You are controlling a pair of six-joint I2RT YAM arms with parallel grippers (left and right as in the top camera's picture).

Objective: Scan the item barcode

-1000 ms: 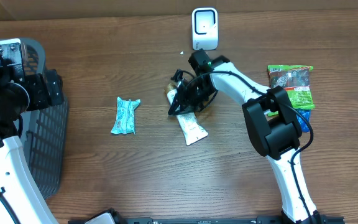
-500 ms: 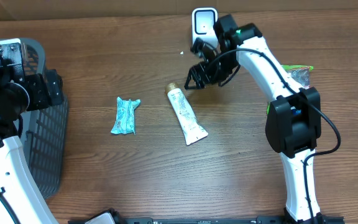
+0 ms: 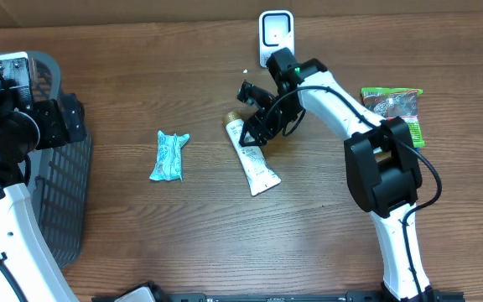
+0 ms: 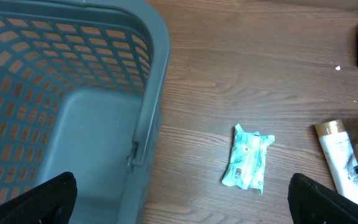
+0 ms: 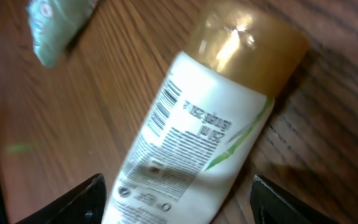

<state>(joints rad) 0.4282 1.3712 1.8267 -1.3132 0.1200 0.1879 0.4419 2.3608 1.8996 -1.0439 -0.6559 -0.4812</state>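
A grey mesh basket (image 3: 61,201) stands at the left edge of the wooden table (image 3: 141,67). A crumpled teal packet (image 3: 168,156) lies flat on the wood, near the basket but not touching it. A green snack bag (image 3: 395,113) lies at the right side, partly hidden.

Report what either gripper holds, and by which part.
Nothing is held. The right gripper stands open over the cap end of the tube; the left gripper is open and empty.
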